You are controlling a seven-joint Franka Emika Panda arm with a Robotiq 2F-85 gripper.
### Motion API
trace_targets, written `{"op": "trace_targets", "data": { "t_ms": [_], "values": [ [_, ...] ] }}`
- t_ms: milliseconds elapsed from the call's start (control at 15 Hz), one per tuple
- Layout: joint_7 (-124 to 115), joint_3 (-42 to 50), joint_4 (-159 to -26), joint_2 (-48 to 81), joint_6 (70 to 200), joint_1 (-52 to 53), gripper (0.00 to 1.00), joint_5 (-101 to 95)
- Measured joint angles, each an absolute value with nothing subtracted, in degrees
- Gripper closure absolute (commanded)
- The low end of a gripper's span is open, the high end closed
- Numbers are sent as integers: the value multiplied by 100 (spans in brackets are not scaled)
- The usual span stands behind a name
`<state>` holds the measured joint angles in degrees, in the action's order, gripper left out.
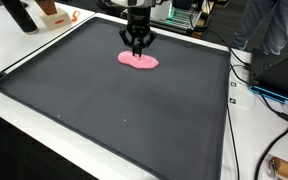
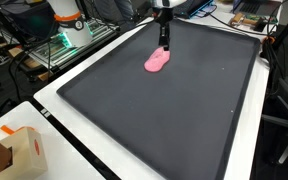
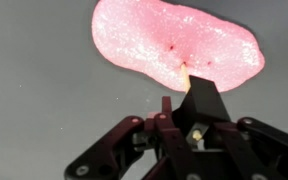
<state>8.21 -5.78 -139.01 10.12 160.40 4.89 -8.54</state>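
The pink blob, lying at 12 o'clock on the dark mat, is being poked near its middle with a stick by the gripper, whose fingers are being held apart by a black block, so a slow, straight lift is probably being called for next.

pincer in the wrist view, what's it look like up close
The pincer is black, built of jointed bars with small bolts at the pivots, holding a wedge-shaped block with a thin pale tan stick coming out of it. In the first exterior view it shows as a black splayed linkage.
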Motion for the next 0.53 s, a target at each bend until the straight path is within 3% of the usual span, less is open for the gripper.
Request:
{"op": "trace_targets", "data": {
  "t_ms": [533],
  "values": [
    [702, -579, -13913, 668, 15906, 569, 94, -964]
  ]
}}
